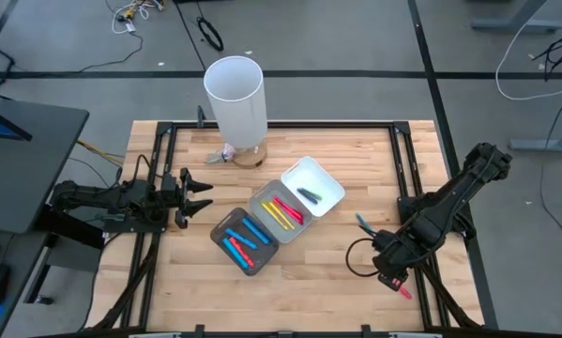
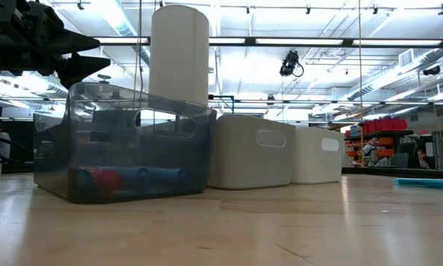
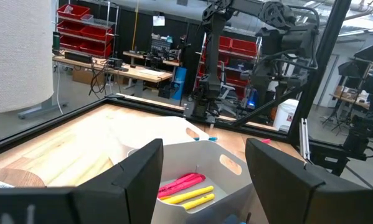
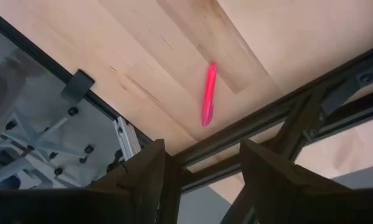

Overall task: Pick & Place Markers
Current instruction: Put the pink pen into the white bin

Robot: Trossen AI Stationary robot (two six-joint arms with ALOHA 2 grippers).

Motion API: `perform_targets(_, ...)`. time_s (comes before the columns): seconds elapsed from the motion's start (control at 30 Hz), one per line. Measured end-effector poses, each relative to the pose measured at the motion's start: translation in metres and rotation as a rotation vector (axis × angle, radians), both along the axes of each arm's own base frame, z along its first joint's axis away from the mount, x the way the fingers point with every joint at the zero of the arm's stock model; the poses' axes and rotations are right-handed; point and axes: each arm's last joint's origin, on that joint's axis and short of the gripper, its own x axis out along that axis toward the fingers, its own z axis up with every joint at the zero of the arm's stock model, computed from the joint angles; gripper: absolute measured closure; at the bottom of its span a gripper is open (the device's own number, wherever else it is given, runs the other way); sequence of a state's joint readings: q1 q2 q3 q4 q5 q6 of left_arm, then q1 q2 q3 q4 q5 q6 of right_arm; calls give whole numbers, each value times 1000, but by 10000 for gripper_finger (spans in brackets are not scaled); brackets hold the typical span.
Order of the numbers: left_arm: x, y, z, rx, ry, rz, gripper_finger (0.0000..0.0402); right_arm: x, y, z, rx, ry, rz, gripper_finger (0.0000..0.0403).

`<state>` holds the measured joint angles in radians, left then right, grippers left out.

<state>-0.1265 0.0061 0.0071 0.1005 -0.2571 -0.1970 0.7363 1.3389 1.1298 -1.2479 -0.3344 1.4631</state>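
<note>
One pink marker lies flat — angled toward the table's frame.

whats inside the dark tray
The dark tray holds blue markers and one red marker, loose on its floor. Whether more lie beneath them cannot be seen.
</note>
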Motion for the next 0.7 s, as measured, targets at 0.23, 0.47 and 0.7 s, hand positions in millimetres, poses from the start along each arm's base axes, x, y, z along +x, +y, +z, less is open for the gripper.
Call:
perform_targets(0.23, 0, 0, 0, 0, 0, 0, 168, -1, 4, -25, 16, -14, -6, 195)
perform_targets(0.47, 0, 0, 0, 0, 1, 0, 168, -4, 4, -55, 41, -4, -23, 195)
perform_targets(0.7, 0, 0, 0, 0, 0, 0, 168, -11, 9, -83, 101, 0, -44, 195)
